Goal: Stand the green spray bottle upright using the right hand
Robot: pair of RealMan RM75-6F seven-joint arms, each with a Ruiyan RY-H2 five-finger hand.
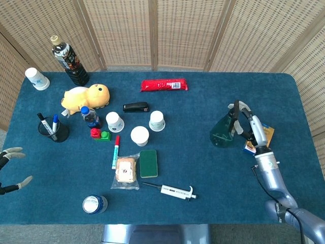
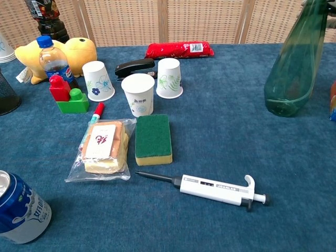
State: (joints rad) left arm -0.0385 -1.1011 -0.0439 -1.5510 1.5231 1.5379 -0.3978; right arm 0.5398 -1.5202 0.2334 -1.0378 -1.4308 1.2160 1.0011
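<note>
The green spray bottle stands on its base near the table's right side, leaning with its dark nozzle toward the right. My right hand wraps its fingers around the bottle's neck and nozzle from the right. The chest view shows the translucent green bottle tilted right, its top cut off by the frame edge. My left hand hovers off the table's left edge, fingers apart and holding nothing.
A small orange and blue box lies just right of the right hand. A pipette, green sponge, bagged snack, paper cups, stapler and red packet fill the table's middle.
</note>
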